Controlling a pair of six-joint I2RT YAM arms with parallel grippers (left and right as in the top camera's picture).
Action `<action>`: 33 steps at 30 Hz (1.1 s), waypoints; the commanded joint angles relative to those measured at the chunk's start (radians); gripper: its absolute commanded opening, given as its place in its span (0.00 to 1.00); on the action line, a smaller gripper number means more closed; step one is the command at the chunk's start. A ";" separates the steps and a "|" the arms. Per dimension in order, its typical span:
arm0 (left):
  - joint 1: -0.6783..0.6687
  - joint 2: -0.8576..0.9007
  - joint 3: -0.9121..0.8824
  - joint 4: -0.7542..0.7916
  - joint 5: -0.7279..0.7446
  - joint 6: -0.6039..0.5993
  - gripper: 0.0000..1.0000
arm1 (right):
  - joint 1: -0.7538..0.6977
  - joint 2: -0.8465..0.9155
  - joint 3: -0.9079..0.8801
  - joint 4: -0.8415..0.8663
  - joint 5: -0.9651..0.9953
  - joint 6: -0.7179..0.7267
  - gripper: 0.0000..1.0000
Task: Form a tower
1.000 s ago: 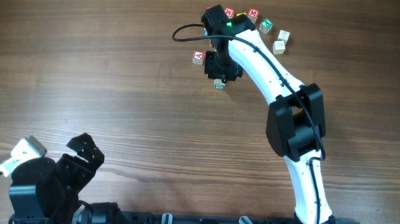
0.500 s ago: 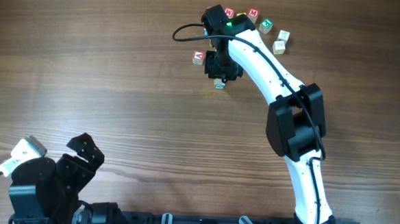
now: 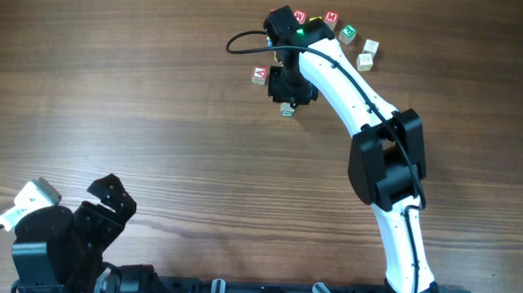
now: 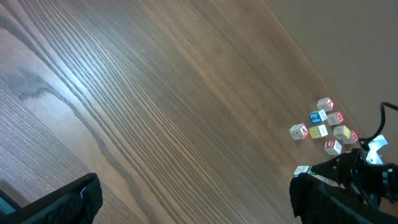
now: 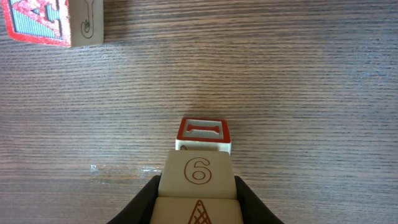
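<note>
- Overhead, the right gripper (image 3: 287,94) covers the tower of pale wooden letter cubes (image 3: 287,112), beside a red-printed wooden cube (image 3: 259,75).
- Left wrist: our left gripper (image 4: 199,199) gapes wide, empty, well apart.
- Right wrist: narrow fingers (image 5: 142,202) pinch the tower; we fear a skewed release toppling it.

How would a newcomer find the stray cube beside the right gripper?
Follow the white right arm to its gripper near the table's far edge. On the gripper's left lies a lone red-lettered cube; the other loose cubes cluster farther back, to its right.
</note>
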 commanded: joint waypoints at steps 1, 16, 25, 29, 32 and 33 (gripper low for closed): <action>-0.005 -0.004 -0.001 0.002 0.008 -0.002 1.00 | -0.010 -0.040 0.014 -0.008 0.024 0.011 0.05; -0.005 -0.004 -0.001 -0.005 0.008 -0.002 1.00 | -0.010 -0.040 0.014 -0.008 0.016 0.011 0.05; -0.005 -0.004 -0.001 -0.005 0.008 -0.002 1.00 | -0.010 -0.035 -0.012 -0.002 0.013 0.011 0.05; -0.005 -0.004 -0.001 -0.005 0.008 -0.002 1.00 | -0.010 -0.035 -0.012 0.003 0.001 0.011 0.05; -0.005 -0.004 -0.001 -0.005 0.008 -0.002 1.00 | -0.010 -0.035 -0.012 0.004 -0.021 0.011 0.05; -0.005 -0.004 -0.001 -0.005 0.008 -0.002 1.00 | -0.010 -0.035 -0.012 0.004 -0.021 0.011 0.05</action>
